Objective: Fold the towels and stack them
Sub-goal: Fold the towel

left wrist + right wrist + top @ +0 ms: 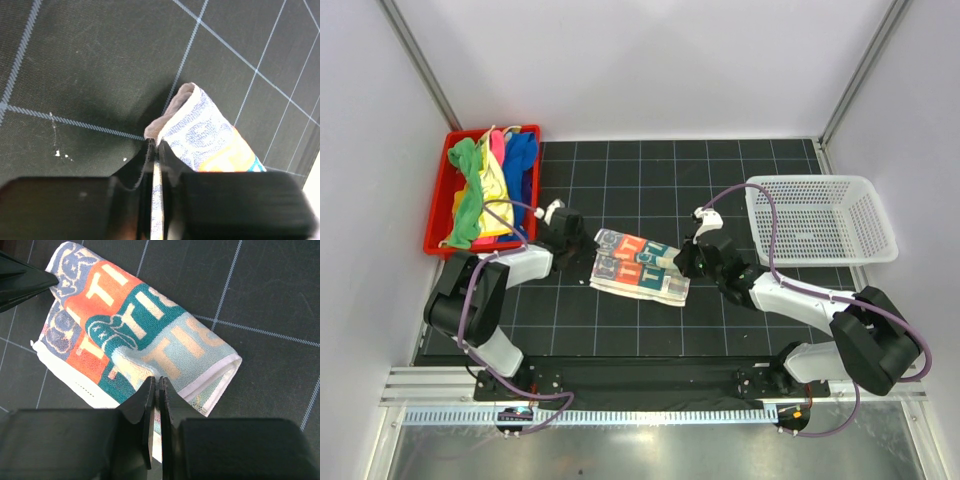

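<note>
Left pincer (155, 146) clamps printed towel (200, 132) edge (right pincer (156, 382) too, seemingly).

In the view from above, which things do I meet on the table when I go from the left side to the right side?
red bin with the coloured towels in it → left gripper → printed towel → right gripper → white mesh basket

One towel (638, 266) lies between the bin (438, 205), left, and the basket (820, 220), right.

Robot lab cell, white panels (620, 60), gridded mat (650, 335)
</note>
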`<state>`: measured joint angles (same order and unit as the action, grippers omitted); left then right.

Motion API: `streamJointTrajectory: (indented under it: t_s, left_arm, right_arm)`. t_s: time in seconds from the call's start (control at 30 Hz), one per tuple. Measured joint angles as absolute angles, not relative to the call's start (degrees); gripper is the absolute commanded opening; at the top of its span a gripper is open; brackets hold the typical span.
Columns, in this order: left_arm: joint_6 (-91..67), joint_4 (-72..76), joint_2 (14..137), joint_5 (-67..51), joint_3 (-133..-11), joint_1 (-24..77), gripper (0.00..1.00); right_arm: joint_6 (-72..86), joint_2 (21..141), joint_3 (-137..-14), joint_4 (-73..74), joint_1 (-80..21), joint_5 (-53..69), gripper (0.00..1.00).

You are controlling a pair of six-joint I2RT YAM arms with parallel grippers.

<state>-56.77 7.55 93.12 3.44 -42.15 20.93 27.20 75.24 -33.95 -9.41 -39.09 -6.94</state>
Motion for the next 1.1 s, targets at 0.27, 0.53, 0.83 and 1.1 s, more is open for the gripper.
streamJointTrajectory:
  t_s: [0.27,0.53,0.83,1.1]
  left_arm:
    - [-55.05,7.88,93.06,1.89,-42.15,20.93,0.0]
    - [-53.76,6.5,88.07,1.26,-42.15,20.95,0.0]
    - [-53.54,4.84,82.13,-0.32,-41.76,20.99,0.0]
    - [-53.54,2.81,76.99,-1.56,-38.46,21.78,0.0]
  right_arm:
    - [27.2,75.24,-33.95,-8.69,-39.16,-7.79,0.08]
    - [27.2,73.95,-33.95,-7.27,-39.18,-9.34,0.08]
    - [27.24,71.85,-33.95,-5.08,-39.16,-9.96,0.08]
    - [27.86,68.84,-33.32,-4.14,-39.18,-9.87,0.08]
